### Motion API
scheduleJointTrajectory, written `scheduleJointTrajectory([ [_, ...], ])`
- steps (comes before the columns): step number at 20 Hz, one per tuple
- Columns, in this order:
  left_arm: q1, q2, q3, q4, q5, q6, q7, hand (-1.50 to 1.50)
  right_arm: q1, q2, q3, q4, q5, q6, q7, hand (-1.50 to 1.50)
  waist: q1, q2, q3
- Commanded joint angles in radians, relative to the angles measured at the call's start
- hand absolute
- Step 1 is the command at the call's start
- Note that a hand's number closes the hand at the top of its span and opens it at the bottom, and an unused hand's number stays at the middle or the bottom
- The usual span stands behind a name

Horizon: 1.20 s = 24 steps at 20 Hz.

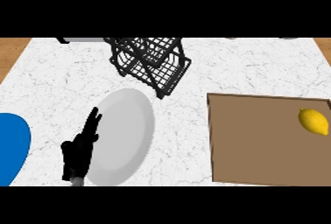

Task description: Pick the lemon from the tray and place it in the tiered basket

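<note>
A yellow lemon [313, 121] lies at the far right of a brown tray [258, 140]. The black wire tiered basket [152, 61] stands at the back of the counter, left of centre. My left hand [81, 151] rests at the lower left with its fingers straight and pointing up, over the left edge of a white plate. It holds nothing and is far from the lemon. My right hand does not show.
A white plate [126, 135] lies on the marble counter between my left hand and the tray. A blue round object [12, 148] sits at the left edge. A grey object [81, 40] lies at the back left.
</note>
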Motion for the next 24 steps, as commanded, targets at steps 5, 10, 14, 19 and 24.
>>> scheduleJointTrajectory([
  [5, 0.046, 0.005, 0.026, 0.055, -0.031, 0.008, -0.005, 0.00, -0.050, 0.074, 0.086, -0.037, 0.168, -0.030, 0.023, -1.50, -0.012, 0.003, -0.004],
  [10, 0.047, -0.004, 0.018, 0.026, -0.040, 0.007, 0.030, 0.00, -0.067, 0.107, 0.147, 0.009, 0.264, 0.018, 0.025, -1.50, -0.010, 0.004, -0.004],
  [14, 0.012, 0.008, 0.049, 0.047, -0.032, -0.017, 0.055, 0.00, -0.169, 0.159, 0.155, 0.014, 0.282, 0.050, 0.131, -1.50, -0.009, 0.004, -0.004],
  [19, 0.040, -0.034, 0.034, 0.043, -0.067, -0.006, 0.027, 0.00, -0.164, 0.178, 0.093, 0.035, 0.285, 0.091, 0.128, -1.50, -0.017, 0.002, -0.005],
  [24, 0.061, -0.004, 0.061, -0.011, -0.056, -0.026, 0.065, 0.00, -0.139, 0.229, 0.131, 0.026, 0.339, 0.115, 0.138, -1.50, -0.012, 0.003, -0.004],
])
